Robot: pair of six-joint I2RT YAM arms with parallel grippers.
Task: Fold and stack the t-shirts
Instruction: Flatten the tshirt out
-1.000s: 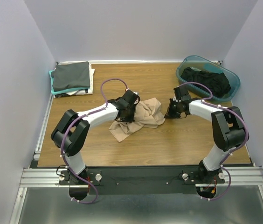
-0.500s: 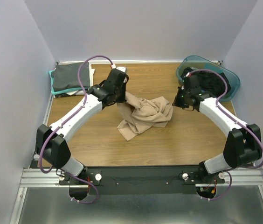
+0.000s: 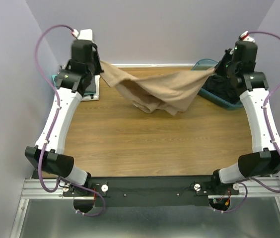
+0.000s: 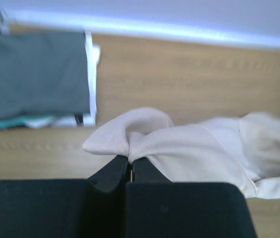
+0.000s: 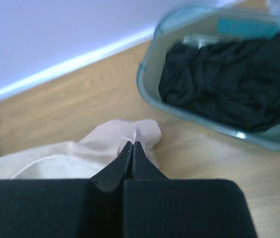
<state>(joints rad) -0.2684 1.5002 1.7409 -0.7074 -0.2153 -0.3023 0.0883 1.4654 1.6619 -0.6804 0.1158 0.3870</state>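
Note:
The tan t-shirt (image 3: 155, 91) hangs stretched in the air between both grippers, sagging in the middle above the far half of the table. My left gripper (image 3: 100, 63) is shut on its left end; the left wrist view shows the cloth (image 4: 189, 144) pinched at the fingertips (image 4: 130, 159). My right gripper (image 3: 215, 70) is shut on the right end, with cloth (image 5: 130, 136) bunched at the fingertips (image 5: 131, 146). A folded stack topped by a dark grey shirt (image 4: 33, 74) lies at the far left. A black shirt (image 5: 229, 74) lies in the tub.
The teal plastic tub (image 3: 232, 103) stands at the far right corner, partly behind the right arm. The folded stack (image 3: 91, 89) sits against the far left edge, mostly hidden by the left arm. Grey walls close in the table on three sides.
Both grippers have lifted and moved apart toward the far corners. The tan shirt went from a crumpled heap on the table to hanging stretched between them.

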